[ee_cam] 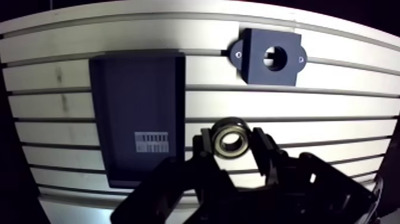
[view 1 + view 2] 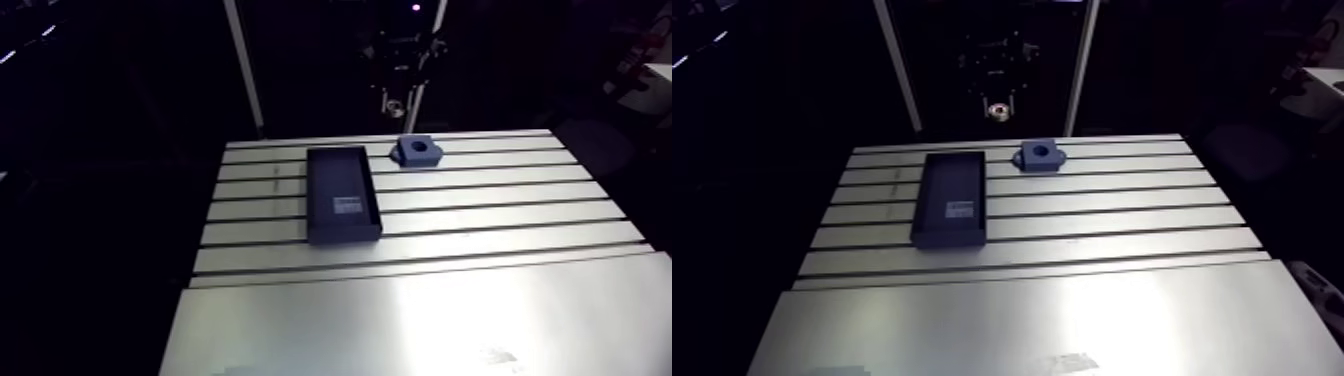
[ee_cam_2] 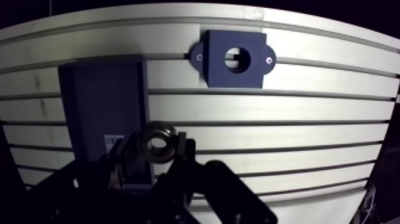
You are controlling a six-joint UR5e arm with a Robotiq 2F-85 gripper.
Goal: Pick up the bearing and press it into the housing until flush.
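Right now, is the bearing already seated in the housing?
No, the bearing is clamped in the gripper, apart from the housing, whose bore is empty.

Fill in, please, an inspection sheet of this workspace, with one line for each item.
surface: slotted aluminium table, with a smooth plate at its near part.
job's things: bearing held in the gripper, above the table; housing ahead of the gripper, flat on the table, its bore empty.
clutter: dark tray beside the housing and apart from it, with only a label inside.
grippers: shut on the bearing.
cables: nothing seen.
surroundings: two pale upright posts beyond the table.
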